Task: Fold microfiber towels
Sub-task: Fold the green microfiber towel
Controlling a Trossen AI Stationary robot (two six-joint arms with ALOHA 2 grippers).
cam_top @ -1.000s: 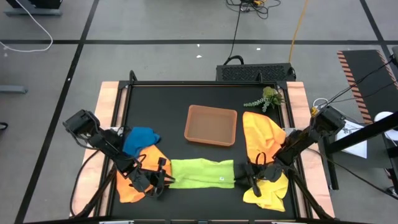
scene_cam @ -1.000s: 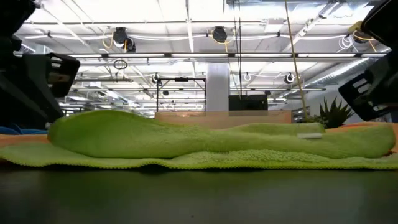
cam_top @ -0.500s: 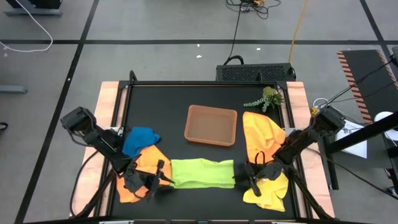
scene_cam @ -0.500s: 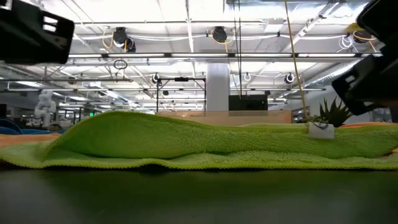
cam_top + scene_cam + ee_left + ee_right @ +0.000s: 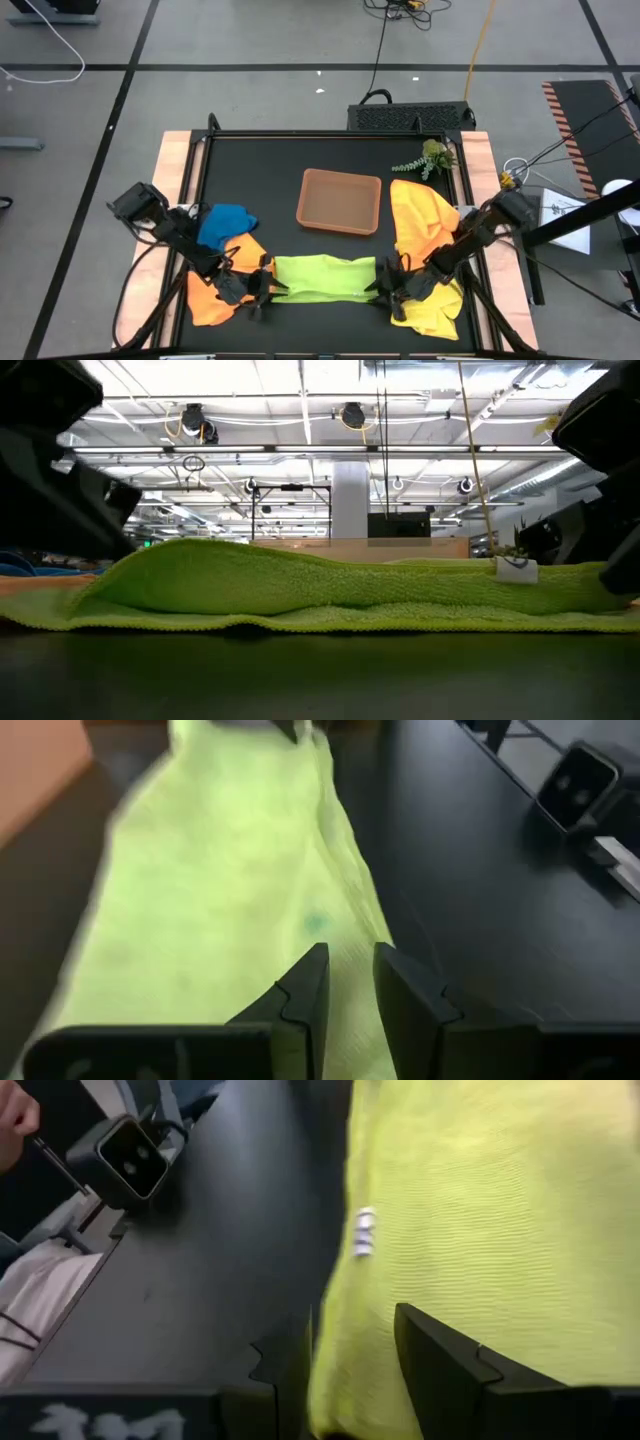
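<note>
While five towels lie on the black bench, only the lime green towel sits between the two arms, stretched along the front edge. One orange towel and one blue towel lie at its left end, one yellow-orange towel and one yellow towel at its right. A single brown tray and one plant sprig stand farther back. At the green towel's left end, the left tool has its fingers a narrow gap apart above the cloth's edge. At the right end, the right tool has its fingers apart, straddling the cloth's edge.
</note>
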